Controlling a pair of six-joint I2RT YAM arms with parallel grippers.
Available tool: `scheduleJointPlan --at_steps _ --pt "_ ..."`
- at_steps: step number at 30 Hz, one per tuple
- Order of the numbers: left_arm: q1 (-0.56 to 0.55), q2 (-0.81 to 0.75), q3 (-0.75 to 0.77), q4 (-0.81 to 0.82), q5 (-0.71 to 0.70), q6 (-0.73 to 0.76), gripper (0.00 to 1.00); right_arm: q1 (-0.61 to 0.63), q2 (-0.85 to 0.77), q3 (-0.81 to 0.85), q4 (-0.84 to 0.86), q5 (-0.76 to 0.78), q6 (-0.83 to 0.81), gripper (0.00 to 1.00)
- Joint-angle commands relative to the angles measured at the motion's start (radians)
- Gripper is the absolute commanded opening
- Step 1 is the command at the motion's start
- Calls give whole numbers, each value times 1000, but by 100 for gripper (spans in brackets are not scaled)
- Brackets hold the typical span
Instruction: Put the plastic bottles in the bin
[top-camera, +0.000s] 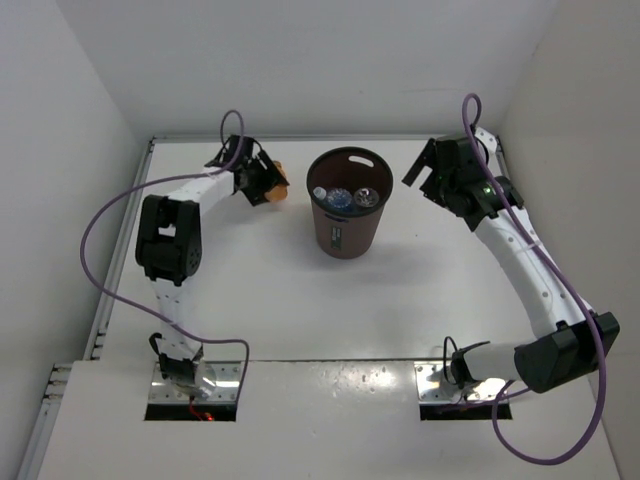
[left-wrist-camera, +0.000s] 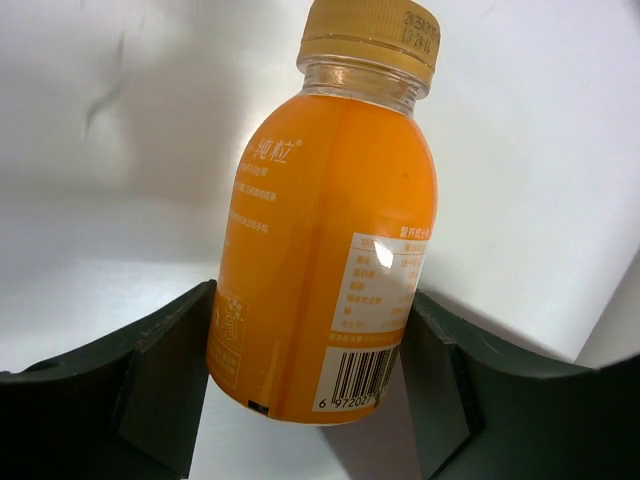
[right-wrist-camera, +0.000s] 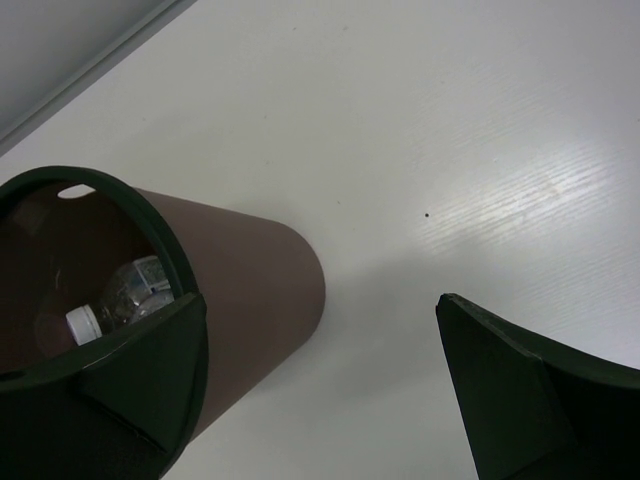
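Orange bottle (left-wrist-camera: 330, 230) (tan cap, barcode label), clamped low on its body between the two fingers of the left gripper (top-camera: 262, 180), just left of the bin (top-camera: 346, 236) and outside it. Three clear bottles (top-camera: 341, 198) lie inside the bin. Right gripper (top-camera: 425, 176), jaws spread wide and empty, hangs to the bin's right over the white table (top-camera: 300, 310).

Left arm (top-camera: 195, 187) and right arm (top-camera: 520, 255): white tubular links, black joint housings — each trailed by a looping purple cable (top-camera: 88, 235). Small green light (top-camera: 487, 186) lit on right wrist; bases sit on silver plates (top-camera: 228, 378).
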Motion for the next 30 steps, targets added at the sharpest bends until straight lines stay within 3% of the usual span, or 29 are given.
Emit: scheduleJointPlan --at_steps 1,8,12,18,30 --pt "19 -123 121 4 -83 -16 36 -6 -17 -1 20 -25 19 100" --pt "10 -200 273 -5 -120 -7 29 -15 -28 -32 38 -16 19 100" --pt "-49 -266 294 -5 -109 -7 28 -15 -37 -72 58 -26 37 100" --pt "-179 -280 446 -51 -190 65 26 -15 -46 -72 59 -36 37 100" --pt "-429 -311 323 -51 -193 65 27 -33 -46 -81 69 -45 37 100"
